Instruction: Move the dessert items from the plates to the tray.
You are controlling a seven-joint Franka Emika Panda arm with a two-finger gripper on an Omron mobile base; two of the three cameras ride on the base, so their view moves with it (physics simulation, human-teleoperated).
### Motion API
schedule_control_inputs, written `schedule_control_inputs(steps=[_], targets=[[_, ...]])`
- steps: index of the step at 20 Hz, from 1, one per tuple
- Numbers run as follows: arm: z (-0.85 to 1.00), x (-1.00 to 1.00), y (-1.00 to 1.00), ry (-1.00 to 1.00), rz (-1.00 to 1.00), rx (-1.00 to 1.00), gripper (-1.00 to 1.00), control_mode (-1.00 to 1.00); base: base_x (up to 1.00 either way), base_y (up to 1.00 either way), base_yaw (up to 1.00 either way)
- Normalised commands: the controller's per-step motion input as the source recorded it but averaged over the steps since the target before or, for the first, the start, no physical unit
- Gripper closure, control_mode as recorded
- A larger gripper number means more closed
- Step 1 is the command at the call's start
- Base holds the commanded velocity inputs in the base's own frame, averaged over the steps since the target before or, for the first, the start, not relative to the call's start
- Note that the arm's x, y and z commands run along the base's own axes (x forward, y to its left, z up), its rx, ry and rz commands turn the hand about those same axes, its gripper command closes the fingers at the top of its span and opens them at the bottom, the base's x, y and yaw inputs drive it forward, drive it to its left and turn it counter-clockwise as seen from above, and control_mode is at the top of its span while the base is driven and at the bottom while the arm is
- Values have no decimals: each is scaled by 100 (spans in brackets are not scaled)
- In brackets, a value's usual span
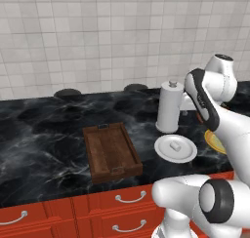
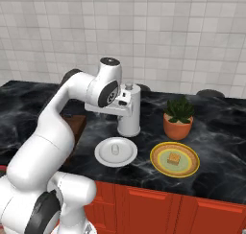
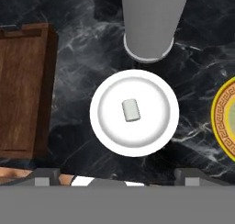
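The two-finger gripper [image 3: 117,175] is hanging above the round white plate [image 3: 156,140], fingers spread wide and gripping nothing. The small white marshmallow-like lump [image 3: 130,110] is sitting mid-plate, the dark brown wooden tray [image 3: 23,90] lying just beside.

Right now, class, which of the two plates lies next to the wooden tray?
The plain white plate, holding the white marshmallow piece. It sits beside the tray, while the yellow orange-rimmed plate with the brown block lies beyond it, near the potted plant.
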Motion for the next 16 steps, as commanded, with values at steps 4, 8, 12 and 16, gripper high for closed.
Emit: schedule_control_inputs(steps=[4, 8, 12, 16], targets=[[-71, 0, -28, 16, 0, 0, -100, -100, 0, 0, 0], [-61, 0, -12, 16, 0, 0, -100, -100, 0, 0, 0], [-49, 0, 0, 12, 0, 0, -100, -100, 0, 0, 0], [-40, 0, 0, 3, 0, 0, -100, -100, 0, 0, 0]])
